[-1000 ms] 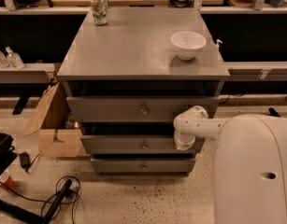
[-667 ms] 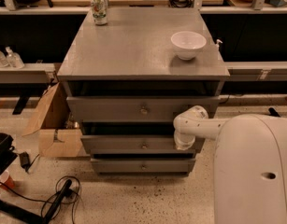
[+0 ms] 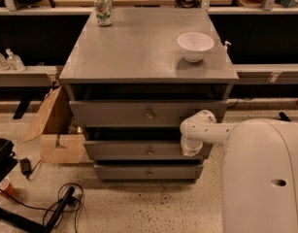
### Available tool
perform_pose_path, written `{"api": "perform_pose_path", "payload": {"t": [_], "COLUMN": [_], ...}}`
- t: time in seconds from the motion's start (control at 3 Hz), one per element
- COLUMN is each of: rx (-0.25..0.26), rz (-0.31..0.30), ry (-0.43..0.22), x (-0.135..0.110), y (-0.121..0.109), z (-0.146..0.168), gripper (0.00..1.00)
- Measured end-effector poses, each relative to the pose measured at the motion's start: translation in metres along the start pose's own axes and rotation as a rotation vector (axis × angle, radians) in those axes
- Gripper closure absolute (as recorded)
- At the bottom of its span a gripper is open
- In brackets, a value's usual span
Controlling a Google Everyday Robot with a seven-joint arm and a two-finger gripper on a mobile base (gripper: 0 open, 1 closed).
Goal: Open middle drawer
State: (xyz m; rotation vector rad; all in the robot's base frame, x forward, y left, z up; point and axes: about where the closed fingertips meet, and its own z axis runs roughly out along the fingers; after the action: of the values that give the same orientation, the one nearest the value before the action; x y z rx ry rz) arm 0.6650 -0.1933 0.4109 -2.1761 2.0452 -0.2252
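Lab-type room with workbenches behind a grey cabinet [image 3: 139,57]. The robot's gripper [image 3: 191,148] is sitting against the right end of the middle drawer [image 3: 119,150]; can't tell if it's clenched or released. The brass knob [image 3: 149,152] is sitting well to its left, so I'm guessing it's lining up. Farther up, a white bowl [image 3: 195,45] is resting on top.

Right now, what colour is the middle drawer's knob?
Brass-coloured knob on the grey middle drawer, camera view; the gripper is at its right end.
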Motion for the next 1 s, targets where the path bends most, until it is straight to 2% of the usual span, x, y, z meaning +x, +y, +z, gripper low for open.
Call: {"api": "perform_pose_path", "payload": {"t": [0.33, 1.0], "rx": [0.000, 0.000], "rz": [0.000, 0.000], "ry": [0.000, 0.000], "x": [0.0000, 0.0000], "y": [0.0000, -0.0003], "z": [0.0000, -0.0016], "gripper": [1.00, 0.53]}}
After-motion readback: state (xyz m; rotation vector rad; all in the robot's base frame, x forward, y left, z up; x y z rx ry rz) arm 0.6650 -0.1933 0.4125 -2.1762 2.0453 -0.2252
